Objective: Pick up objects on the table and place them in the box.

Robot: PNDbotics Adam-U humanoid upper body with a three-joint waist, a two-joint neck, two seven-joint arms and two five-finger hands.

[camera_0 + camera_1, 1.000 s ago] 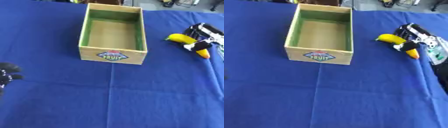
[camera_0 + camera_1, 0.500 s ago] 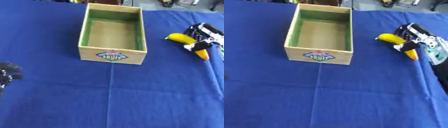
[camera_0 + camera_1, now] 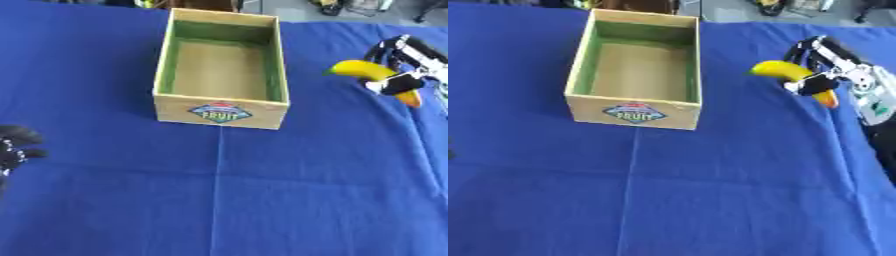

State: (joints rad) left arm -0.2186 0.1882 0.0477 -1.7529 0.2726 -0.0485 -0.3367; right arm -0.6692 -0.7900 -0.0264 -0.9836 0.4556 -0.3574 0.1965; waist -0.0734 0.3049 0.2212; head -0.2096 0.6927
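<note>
Box [image 3: 220, 109] holds nothing; banana [image 3: 779, 70] outside it.
Your right robot hand [image 3: 826, 75] keeps gripping the banana, slightly raised; left robot hand [image 3: 14, 149] partly open, idle.

Blue worktop [image 3: 262, 200] lies bare across the lower frame; the box [image 3: 220, 108] walls stand upper centre, its top open.

Matt blue cloth [image 3: 262, 200], wooden box [image 3: 220, 111]

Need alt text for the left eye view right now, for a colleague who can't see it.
The right hand is curled round a yellow banana right of an open, empty wooden fruit box on blue cloth. The left hand idles at the left edge.
</note>
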